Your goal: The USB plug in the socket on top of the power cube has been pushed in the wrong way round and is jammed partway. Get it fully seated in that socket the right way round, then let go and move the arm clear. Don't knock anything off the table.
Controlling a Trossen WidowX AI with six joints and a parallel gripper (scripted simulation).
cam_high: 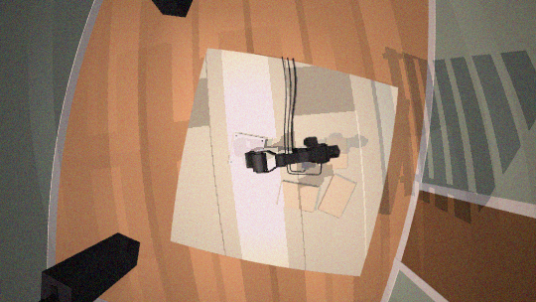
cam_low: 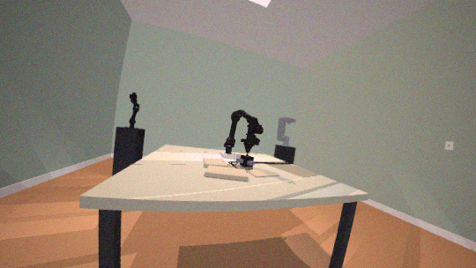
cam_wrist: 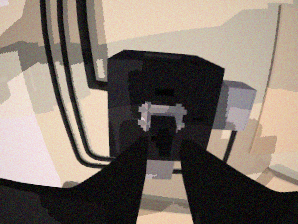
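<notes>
The black power cube [cam_wrist: 165, 75] [cam_low: 248, 161] stands on the table [cam_low: 145, 185] below my gripper [cam_wrist: 164, 144] [cam_low: 248, 152]. In the wrist view, a pale metal bracket-like outline [cam_wrist: 162, 108] shows on the cube's top around a dark shape that looks like the USB plug [cam_wrist: 162, 131]. Its depth and which way round it sits cannot be told. My fingers stand a little apart, one on each side of the dark plug, with a gap between the tips and nothing gripped. In the overhead view the arm [cam_high: 298, 156] hides the cube's top.
A grey block [cam_wrist: 241, 106] is on the cube's right side, another [cam_wrist: 159, 169] at its near side. Black cables [cam_wrist: 60, 95] [cam_high: 289, 104] loop around it. Flat tan boards [cam_high: 301, 195] [cam_high: 337, 196] lie near the cube. Black pedestals [cam_low: 129, 150] [cam_low: 285, 153] stand beyond the table.
</notes>
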